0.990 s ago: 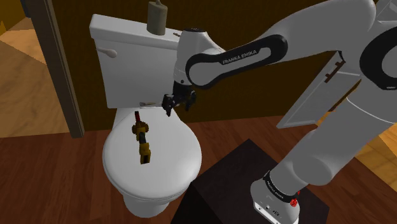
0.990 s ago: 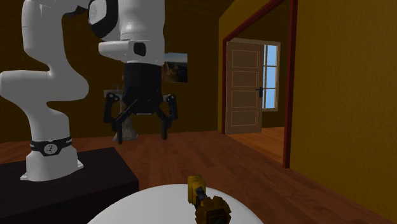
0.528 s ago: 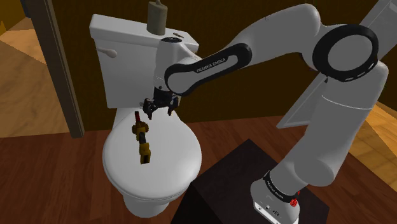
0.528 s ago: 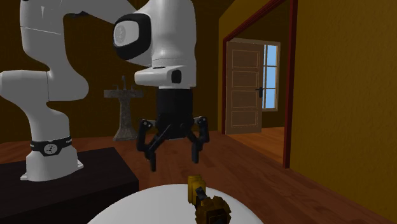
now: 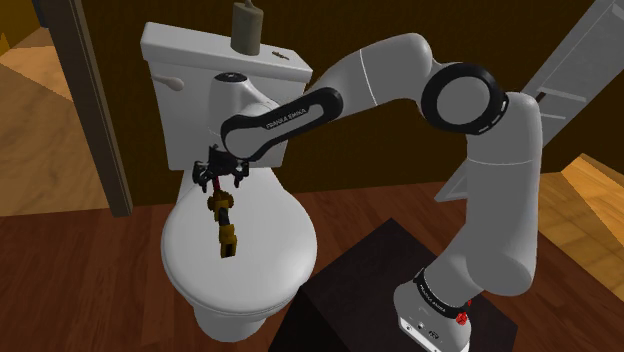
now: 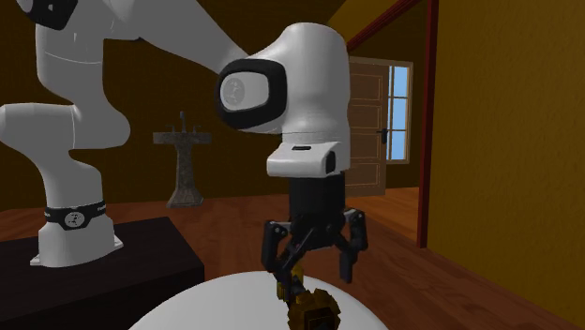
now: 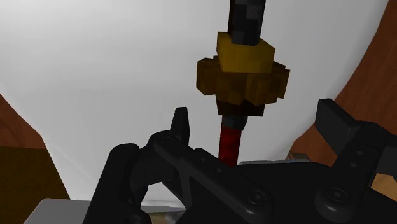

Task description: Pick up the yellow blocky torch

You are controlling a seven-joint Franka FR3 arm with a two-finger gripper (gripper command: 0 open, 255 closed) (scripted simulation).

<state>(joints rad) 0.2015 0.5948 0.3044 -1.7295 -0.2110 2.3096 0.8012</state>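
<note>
Wood floor (image 6: 225, 216), ochre walls (image 6: 506, 141) (panelled door (image 6: 370, 122) open).

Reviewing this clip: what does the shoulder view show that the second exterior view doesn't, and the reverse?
The shoulder view gives the white toilet tank, a brown object on top of it, and the yellow torch along most of its length. The second exterior view gives a grey pedestal and a panelled door beyond a doorway. Both share the white toilet lid, the dark stand, and the open jaws over one end of the torch.

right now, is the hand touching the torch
Apart. The wrist view shows the open hand straddling the torch, toilet lid showing in the gaps either side.
</note>
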